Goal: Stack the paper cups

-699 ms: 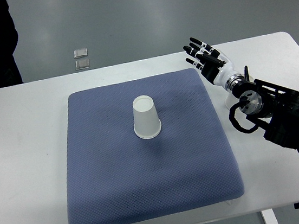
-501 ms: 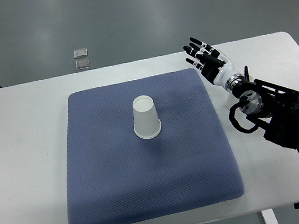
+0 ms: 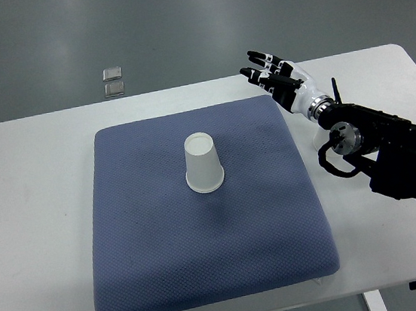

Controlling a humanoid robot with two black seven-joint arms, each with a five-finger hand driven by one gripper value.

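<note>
An upside-down paper cup point(image 3: 204, 163) sits mid-mat point(image 3: 161, 267) on the counter point(image 3: 34, 222) while the right hand point(image 3: 279, 82) hovers empty, fingers spread.

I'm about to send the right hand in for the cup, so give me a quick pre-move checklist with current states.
1. Cup standing, not tipped: ok. It sits upside down near the middle of the pad.
2. Right hand empty and open: ok. Fingers are spread, holding nothing, over the pad's far right corner.
3. Path from hand to cup clear: ok. Only bare pad lies between them.
4. Second cup to stack with: ok. Two cups are in view.
5. Left hand out of the way: cannot tell. It is not in view.
6. Table free of clutter near the pad: ok.
</note>
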